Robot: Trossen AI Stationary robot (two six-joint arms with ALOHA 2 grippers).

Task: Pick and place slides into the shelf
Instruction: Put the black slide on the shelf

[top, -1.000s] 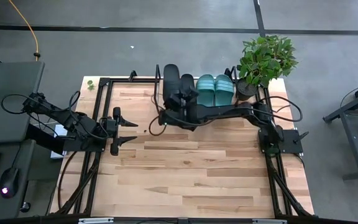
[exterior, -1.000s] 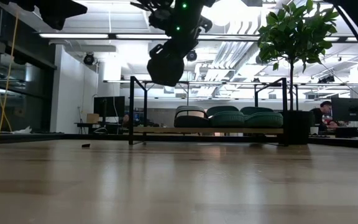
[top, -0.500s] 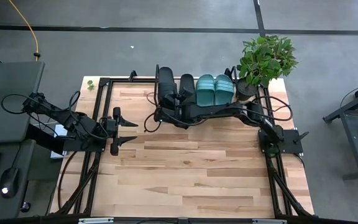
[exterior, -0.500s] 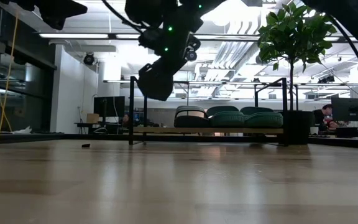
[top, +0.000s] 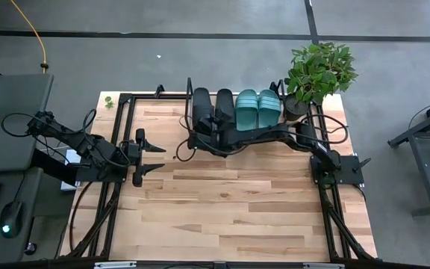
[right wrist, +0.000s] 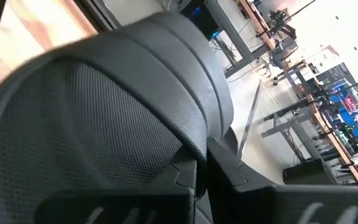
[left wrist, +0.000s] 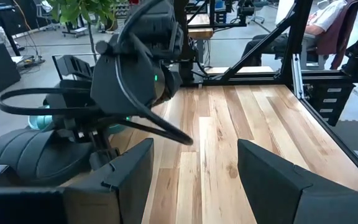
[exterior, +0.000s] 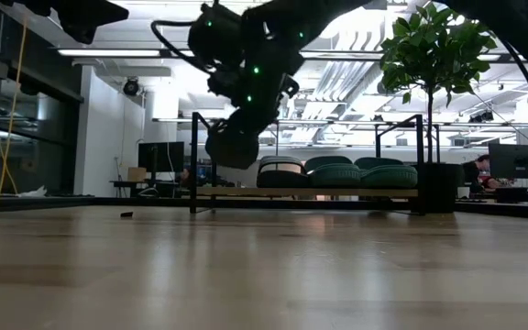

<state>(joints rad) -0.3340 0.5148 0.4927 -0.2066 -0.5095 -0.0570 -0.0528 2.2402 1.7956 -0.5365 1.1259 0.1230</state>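
One black slide [top: 201, 107] is in my right gripper [top: 201, 130], which is shut on it above the left end of the shelf [exterior: 305, 192]. In the low view that slide [exterior: 232, 147] hangs above the wooden board. On the board rest by their soles a second black slide [top: 224, 106] and two teal-green slides [top: 246, 108] [top: 269, 104], side by side. My left gripper [top: 155, 158] waits open over the table's left part, touching nothing; its wrist view shows its fingers [left wrist: 126, 177] spread apart. My right gripper holds the black slide by its near end [top: 201, 122], coming level from the table's near side, fingers along its length. In its wrist view the dotted surface [right wrist: 92, 137] and ribbed strap [right wrist: 188, 74] fill the picture above a finger [right wrist: 191, 183]. The slide is lifted clear and tilted.
A potted plant [top: 318, 71] stands at the shelf's right end. The shelf's black upright end frame [exterior: 194, 160] is just left of the held slide. The large black tube frame [top: 125, 112] runs round the tabletop. Bare wood [top: 230, 202] stretches across the near half.
My right gripper has carried the black slide down and a little toward the table's left, from well above the shelf to just over the board's left end beside the other black slide. The slide has tipped from steeply tilted toward flatter.
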